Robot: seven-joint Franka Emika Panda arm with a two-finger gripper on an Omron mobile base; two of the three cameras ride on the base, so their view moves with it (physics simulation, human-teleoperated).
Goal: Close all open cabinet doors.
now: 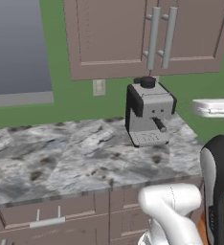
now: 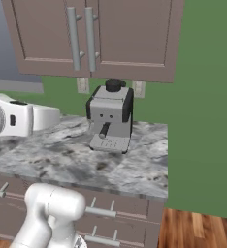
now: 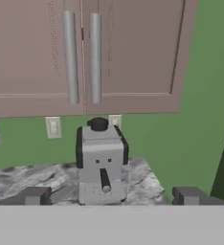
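Two cabinet doors hang side by side above the counter, the left door (image 3: pixel 32 57) and the right door (image 3: pixel 135 55), each with a long vertical silver bar handle (image 3: pixel 70 57) at the middle seam. Both look about flush with the cabinet front, and I cannot tell whether the left one stands slightly ajar. The same doors show at the top of the left base view (image 1: pixel 109 33) and the right base view (image 2: pixel 130 34). My gripper (image 3: pixel 112 196) is open, its fingertips (image 3: pixel 37 195) far apart with nothing between them. It is well back from the doors and below them.
A grey and black coffee machine (image 1: pixel 149 112) stands on the marble counter (image 1: pixel 61 158) under the doors. Low drawer fronts (image 1: pixel 47 215) run beneath the counter. Two wall outlets (image 3: pixel 52 127) sit on the green wall. The counter ends at the right (image 2: pixel 166 160), over wooden floor.
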